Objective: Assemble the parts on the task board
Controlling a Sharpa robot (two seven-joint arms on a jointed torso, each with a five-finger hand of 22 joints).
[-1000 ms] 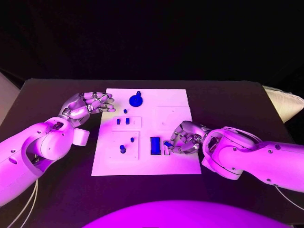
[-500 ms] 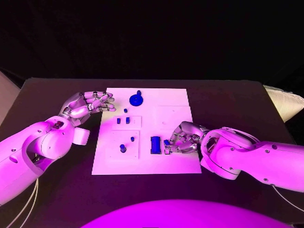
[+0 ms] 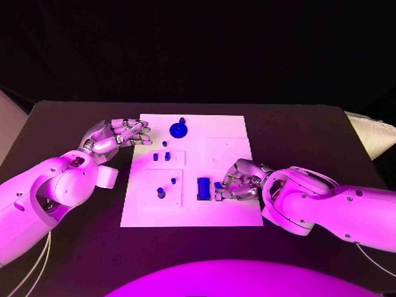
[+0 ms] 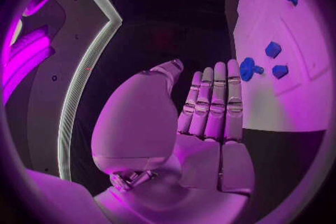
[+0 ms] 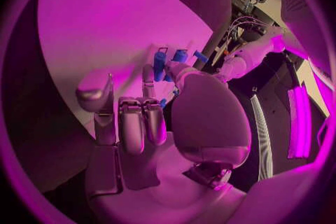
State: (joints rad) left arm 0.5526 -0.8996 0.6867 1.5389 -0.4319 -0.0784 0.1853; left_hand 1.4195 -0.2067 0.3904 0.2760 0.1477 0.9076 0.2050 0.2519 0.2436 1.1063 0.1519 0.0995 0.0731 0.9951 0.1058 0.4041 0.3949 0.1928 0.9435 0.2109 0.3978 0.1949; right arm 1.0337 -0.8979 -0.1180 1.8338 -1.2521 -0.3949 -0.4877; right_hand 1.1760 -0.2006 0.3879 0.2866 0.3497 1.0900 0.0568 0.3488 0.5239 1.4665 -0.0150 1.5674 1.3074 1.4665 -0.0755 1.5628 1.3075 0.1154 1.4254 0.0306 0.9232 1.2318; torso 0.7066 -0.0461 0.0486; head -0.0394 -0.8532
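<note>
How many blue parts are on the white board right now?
8 visible: a round part at the far edge, one small, a pair, two near left, a block, and one at the right hand. Others may be hidden.

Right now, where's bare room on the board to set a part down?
Free: the task board far-right area, beyond the right hand and right of the round blue part; also the near strip along its front edge. Crowded: the middle, around the blue block and small pegs.
</note>
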